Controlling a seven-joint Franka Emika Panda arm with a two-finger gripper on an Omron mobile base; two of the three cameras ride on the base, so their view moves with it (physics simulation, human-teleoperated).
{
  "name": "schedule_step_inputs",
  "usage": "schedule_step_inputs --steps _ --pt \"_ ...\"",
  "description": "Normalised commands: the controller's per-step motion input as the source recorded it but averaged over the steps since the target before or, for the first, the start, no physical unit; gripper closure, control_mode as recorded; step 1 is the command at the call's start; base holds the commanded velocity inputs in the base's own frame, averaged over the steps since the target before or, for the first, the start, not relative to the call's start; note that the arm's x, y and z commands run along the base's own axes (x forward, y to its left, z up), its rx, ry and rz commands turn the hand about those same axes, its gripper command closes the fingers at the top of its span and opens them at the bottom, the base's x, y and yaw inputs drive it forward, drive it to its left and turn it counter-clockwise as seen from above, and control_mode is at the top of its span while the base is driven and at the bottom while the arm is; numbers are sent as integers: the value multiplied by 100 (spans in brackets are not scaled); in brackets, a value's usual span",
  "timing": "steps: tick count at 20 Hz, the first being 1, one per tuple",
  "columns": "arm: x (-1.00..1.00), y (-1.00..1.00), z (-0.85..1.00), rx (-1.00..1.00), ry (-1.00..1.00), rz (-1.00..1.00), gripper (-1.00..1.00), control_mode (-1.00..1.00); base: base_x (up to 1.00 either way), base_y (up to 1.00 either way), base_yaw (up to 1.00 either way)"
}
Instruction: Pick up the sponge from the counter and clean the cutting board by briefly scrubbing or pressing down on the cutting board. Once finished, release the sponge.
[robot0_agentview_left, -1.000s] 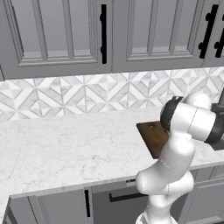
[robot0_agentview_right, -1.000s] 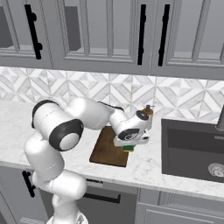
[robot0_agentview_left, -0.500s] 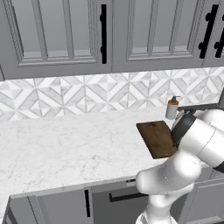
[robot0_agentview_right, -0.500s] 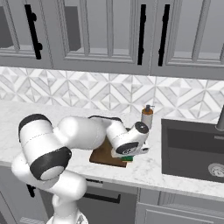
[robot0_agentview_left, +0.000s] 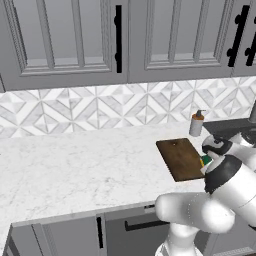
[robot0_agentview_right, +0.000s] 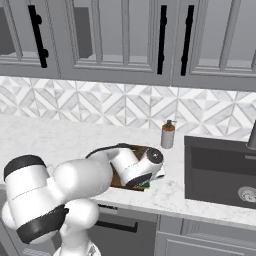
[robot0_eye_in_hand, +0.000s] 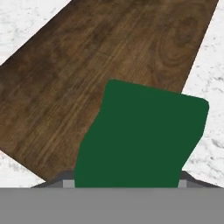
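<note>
left base view: counter (robot0_agentview_left: 75, 165) runs wide in white marble, no readable labels or writing on anything. cutting board (robot0_agentview_left: 181, 158) lies flat toward the counter's right end, near the front edge, its hole at the back-wall end; sink (robot0_agentview_right: 222, 170) is set into the counter further right. soap bottle (robot0_agentview_left: 197, 123) stands upright just behind the board's back right corner, near the backsplash. sponge (robot0_agentview_left: 205, 160) sits at the board's right front edge, green top showing; in hand view it covers the board's near part, sponge (robot0_eye_in_hand: 140, 140) on wood. gripper (robot0_agentview_right: 145, 184) is clamped on the sponge, low over the board's front right corner. vs a second ago: arm has swung down and right, wrist now lower over the board's front end; board, bottle unmoved.
</note>
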Motion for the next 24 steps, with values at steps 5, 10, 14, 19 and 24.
schedule_step_inputs --steps 5,10,14,19,24 --pt "0 46 -2 0 -3 0 100 -100 0 0 0" --pt "0 35 0 0 0 0 100 -100 0 0 0" --pt "0 35 -11 0 0 0 100 -100 0 0 0" --pt "3 41 -21 0 0 0 100 -100 0 0 0" --pt "30 40 -11 0 0 0 100 -100 0 0 0"
